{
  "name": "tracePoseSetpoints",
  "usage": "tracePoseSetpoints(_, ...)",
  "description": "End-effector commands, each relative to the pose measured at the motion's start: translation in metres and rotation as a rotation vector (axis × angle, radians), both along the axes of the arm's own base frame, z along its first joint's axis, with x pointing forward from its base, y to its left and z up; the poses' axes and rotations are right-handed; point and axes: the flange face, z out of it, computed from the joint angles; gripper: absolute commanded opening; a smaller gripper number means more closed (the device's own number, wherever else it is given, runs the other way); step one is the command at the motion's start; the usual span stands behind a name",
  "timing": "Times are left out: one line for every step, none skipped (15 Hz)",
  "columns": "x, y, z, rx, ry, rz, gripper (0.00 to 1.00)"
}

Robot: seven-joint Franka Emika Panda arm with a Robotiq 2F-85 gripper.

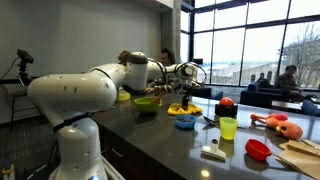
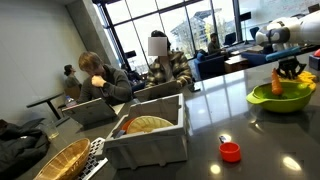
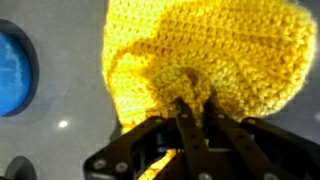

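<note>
In the wrist view my gripper (image 3: 195, 100) is shut on a fold of a yellow crocheted piece (image 3: 200, 45), which fills most of the picture. A blue bowl (image 3: 12, 75) lies to its left on the grey tabletop. In both exterior views the arm (image 1: 186, 72) reaches out over the dark counter, and the gripper (image 2: 290, 70) hangs beside a green bowl (image 2: 283, 98). A patch of yellow (image 1: 178, 108) shows below the gripper, next to the blue bowl (image 1: 185, 122). The contact itself is too small to make out there.
On the counter stand a lime cup (image 1: 228, 127), a red bowl (image 1: 258, 149), an orange toy (image 1: 278, 124) and brown paper bags (image 1: 300, 155). A grey bin (image 2: 150, 140), a wicker basket (image 2: 60, 160) and a red cup (image 2: 231, 151) are nearer. People sit behind.
</note>
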Motion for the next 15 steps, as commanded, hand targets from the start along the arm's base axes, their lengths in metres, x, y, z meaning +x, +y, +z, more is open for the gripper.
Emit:
tracePoseSetpoints(-0.015, -0.062, -0.043, -0.091, 0.059, -0.098, 0.03)
tracePoseSetpoints(-0.019, -0.074, -0.045, -0.098, 0.067, -0.127, 0.03)
tracePoseSetpoints(-0.022, -0.084, -0.045, -0.104, 0.074, -0.147, 0.03)
tracePoseSetpoints(-0.024, -0.089, -0.046, -0.105, 0.079, -0.164, 0.03)
tracePoseSetpoints(-0.026, -0.093, -0.044, -0.104, 0.081, -0.173, 0.03)
tracePoseSetpoints(-0.026, -0.093, -0.042, -0.100, 0.081, -0.181, 0.03)
tracePoseSetpoints(-0.025, -0.090, -0.038, -0.088, 0.078, -0.181, 0.03)
tracePoseSetpoints(-0.024, -0.085, -0.033, -0.076, 0.077, -0.175, 0.03)
tracePoseSetpoints(-0.021, -0.077, -0.027, -0.062, 0.067, -0.160, 0.03)
tracePoseSetpoints(-0.016, -0.066, -0.016, -0.052, 0.050, -0.137, 0.03)
tracePoseSetpoints(-0.013, -0.057, -0.008, -0.045, 0.037, -0.118, 0.03)
tracePoseSetpoints(-0.009, -0.045, 0.006, -0.031, 0.014, -0.095, 0.03)
tracePoseSetpoints(-0.005, -0.034, 0.017, -0.023, -0.008, -0.070, 0.03)
tracePoseSetpoints(0.001, -0.018, 0.035, -0.007, -0.044, -0.035, 0.03)
tracePoseSetpoints(0.005, -0.004, 0.051, 0.001, -0.083, 0.002, 0.03)
